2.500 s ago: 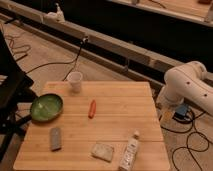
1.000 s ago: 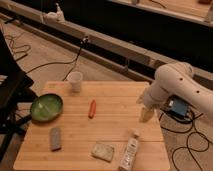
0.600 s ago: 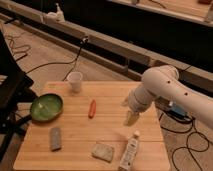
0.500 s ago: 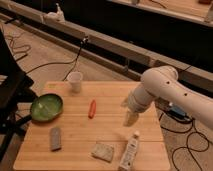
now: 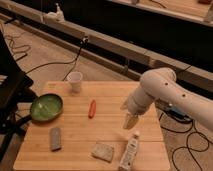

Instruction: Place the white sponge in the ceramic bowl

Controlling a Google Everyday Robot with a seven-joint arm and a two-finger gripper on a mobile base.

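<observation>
Camera view has my gripper hanging over the right part of the table, pointed down, just far of the bottle. Can't tell from here whether it's open or closed, but it's holding nothing.

Sponge is flat on the near edge, just left of the bottle and apart from it. Bowl is over on the left, empty, well apart from the sponge, with the grey block lying between them.

My guess on handling: the sponge should be super light and squishy, not slippery, basically unbreakable. The tricky part is that it's so flat, so I'd come straight down and pinch across its narrow width, low against the wood. It'll probably squash a bit in the grip, which is fine. I'd watch the bottle on the way down, since it's close.

The bowl looks glossy and hard, so I'd release low over it and not bump the rim.

As for writing, the bottle has some kind of label, but I can't read a thing. No brands visible anywhere else.
</observation>
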